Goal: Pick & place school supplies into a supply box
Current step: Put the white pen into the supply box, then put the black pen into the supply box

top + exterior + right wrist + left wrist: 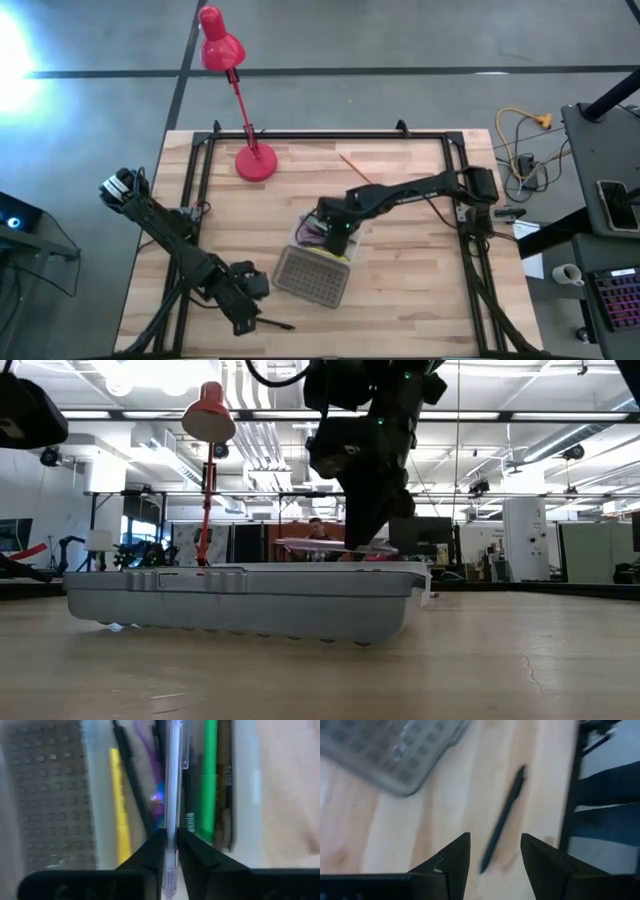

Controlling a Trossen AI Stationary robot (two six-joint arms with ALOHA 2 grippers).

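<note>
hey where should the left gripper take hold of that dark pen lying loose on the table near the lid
Grip the slim dark pen around the middle of its barrel, coming straight down from above. It lies flat and alone on the wooden table, clear of the grey gridded lid. The open left gripper already lines up with the pen's near end; its fingers should close across the thin barrel, not along it.
</note>
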